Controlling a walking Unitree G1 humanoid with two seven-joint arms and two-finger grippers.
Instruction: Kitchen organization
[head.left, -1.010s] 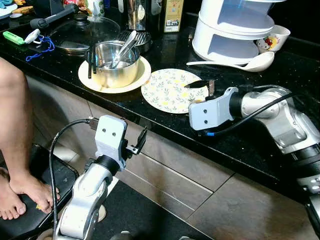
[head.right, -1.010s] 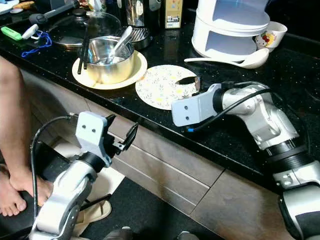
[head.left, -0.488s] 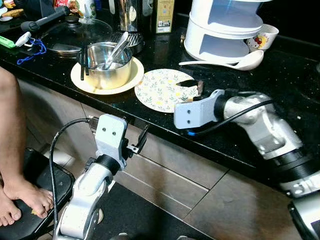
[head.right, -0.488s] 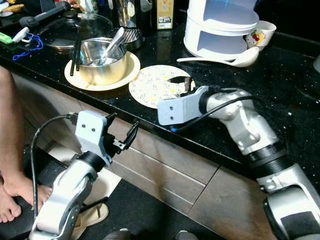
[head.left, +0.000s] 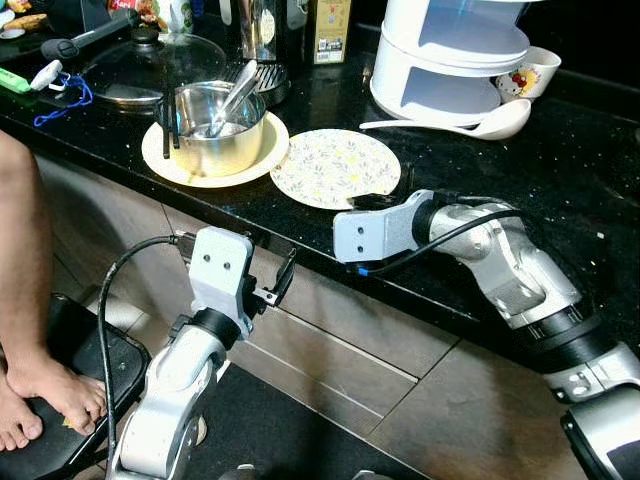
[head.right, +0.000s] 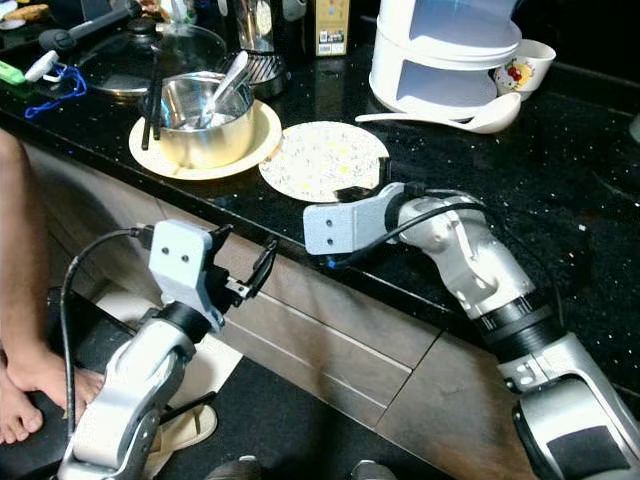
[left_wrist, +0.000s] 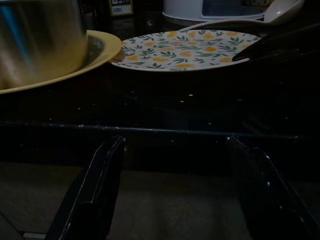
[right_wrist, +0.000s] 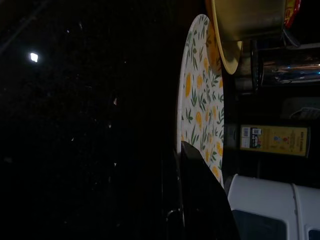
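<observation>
A round plate with yellow flowers (head.left: 330, 165) lies flat on the black counter (head.left: 480, 290). My right gripper (head.right: 365, 183) sits low at the plate's near right rim, open, with one finger (right_wrist: 200, 200) reaching over the rim. To the plate's left a steel pot (head.left: 215, 140) holding a ladle and chopsticks stands on a yellow plate (head.left: 270, 160). My left gripper (head.left: 278, 285) hangs open below the counter edge, in front of the drawer, holding nothing.
A white stacked container (head.left: 450, 60), a white spoon (head.left: 490, 122) and a small cup (head.left: 530, 72) stand behind the plate. A glass lid (head.left: 140, 65) lies at the back left. A person's bare leg (head.left: 25, 260) stands at the far left on a dark mat.
My right gripper has come down from above the flowered plate to its near right rim and drawn back towards the counter edge. The camera has shifted slightly. The left arm is unchanged.
</observation>
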